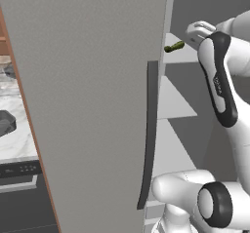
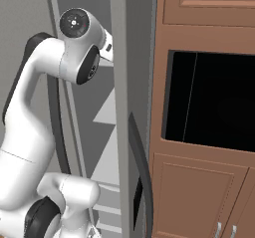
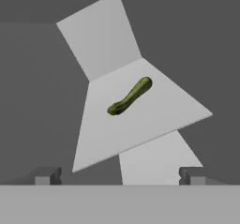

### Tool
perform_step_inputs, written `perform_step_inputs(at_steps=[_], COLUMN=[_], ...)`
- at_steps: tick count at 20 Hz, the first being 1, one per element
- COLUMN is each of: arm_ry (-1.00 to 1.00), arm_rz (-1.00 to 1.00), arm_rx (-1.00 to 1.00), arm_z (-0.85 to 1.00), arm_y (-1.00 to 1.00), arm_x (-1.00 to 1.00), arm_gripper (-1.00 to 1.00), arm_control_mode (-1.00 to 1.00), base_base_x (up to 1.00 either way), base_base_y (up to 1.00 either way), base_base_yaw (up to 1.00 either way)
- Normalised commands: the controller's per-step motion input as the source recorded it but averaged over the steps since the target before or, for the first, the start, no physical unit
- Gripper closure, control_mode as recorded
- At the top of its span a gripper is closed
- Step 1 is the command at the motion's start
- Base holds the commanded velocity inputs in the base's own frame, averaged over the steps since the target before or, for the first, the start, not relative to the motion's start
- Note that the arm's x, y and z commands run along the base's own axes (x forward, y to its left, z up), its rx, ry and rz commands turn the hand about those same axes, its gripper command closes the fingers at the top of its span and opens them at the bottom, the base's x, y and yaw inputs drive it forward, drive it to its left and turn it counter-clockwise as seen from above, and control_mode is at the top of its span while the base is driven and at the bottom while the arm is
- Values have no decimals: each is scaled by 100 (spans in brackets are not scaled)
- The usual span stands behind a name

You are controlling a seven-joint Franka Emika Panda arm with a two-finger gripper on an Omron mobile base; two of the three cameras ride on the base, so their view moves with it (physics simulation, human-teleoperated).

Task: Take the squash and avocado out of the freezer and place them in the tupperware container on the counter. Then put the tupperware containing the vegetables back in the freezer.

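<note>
Pincer (image 3: 119, 177) fingers spread wide, facing the slim, curved dark-green squash (image 3: 130, 96) on the pale grey freezer shelf (image 3: 154, 120); probably light, stiff, smooth-skinned, best gripped mid-length.

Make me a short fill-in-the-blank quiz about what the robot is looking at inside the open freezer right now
1. The squash lies on a pale grey ____ inside the freezer.
2. The gripper has its jaws ____, with nothing between them.
3. The squash's colour is dark ____.
4. The tupperware container sits on the ____, left of the freezer door.

Missing words: shelf; open; green; counter
</note>
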Motion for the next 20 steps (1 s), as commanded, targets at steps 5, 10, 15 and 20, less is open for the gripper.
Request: perform_step_inputs(at_steps=[5,10,15,20], arm_ry=[4,8,6,4], arm_rz=[-2,-2,-2,-3], arm_rx=[3,2,1,0], arm_z=[-15,-23,-6,-1], arm_y=[-18,-13,-4,0], arm_x=[63,45,49,54], arm_gripper=[-100,-100,-100,-100], arm_control_mode=[-100,-100,-100,-100], base_base_x=[0,0,0,0], base_base_y=[0,0,0,0], base_base_yaw=[0,0,0,0])
